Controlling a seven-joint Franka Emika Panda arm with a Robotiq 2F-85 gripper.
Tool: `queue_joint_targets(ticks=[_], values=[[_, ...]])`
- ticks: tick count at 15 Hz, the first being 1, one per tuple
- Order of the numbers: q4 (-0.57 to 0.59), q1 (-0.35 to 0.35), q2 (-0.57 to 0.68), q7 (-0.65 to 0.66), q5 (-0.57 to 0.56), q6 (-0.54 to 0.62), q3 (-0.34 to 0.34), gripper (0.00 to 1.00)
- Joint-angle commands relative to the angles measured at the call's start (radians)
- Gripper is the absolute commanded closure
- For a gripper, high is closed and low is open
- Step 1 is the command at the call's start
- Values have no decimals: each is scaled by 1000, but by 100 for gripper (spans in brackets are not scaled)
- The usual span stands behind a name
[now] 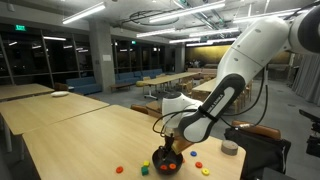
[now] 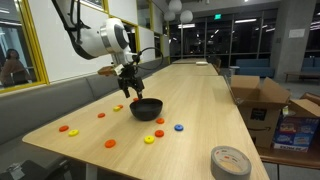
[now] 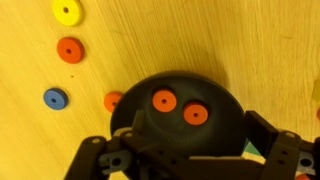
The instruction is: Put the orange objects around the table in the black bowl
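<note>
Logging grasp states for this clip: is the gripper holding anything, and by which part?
Nothing is held. The gripper hangs open above the black bowl, and two orange discs lie loose inside it.

black bowl (image 3: 222,100) rim at 6 o'clock hidden behind the gripper (image 3: 185,155), gripper cut off by the bottom edge, orange piece (image 3: 113,100) at the bowl's 9 o'clock half hidden by the rim

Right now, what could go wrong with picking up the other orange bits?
1. The open end effector hangs low over the bowl; swinging away sideways might bump the rim and shove it.
2. One orange disc lies right beside the bowl, so grasping it may nudge the bowl.
3. A blue disc lies close by and could get grabbed by mistake.
</note>
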Motion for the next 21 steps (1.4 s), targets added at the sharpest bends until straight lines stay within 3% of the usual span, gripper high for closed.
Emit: queue_joint_targets(ticks=[1, 9, 15, 21], values=[[-147, -34, -161, -3, -22, -68, 49, 0], [-369, -134, -260, -86, 93, 17, 166, 0], [-464, -186, -236, -237, 227, 167, 179, 0], [-494, -198, -156, -349, 298, 230, 189, 0]])
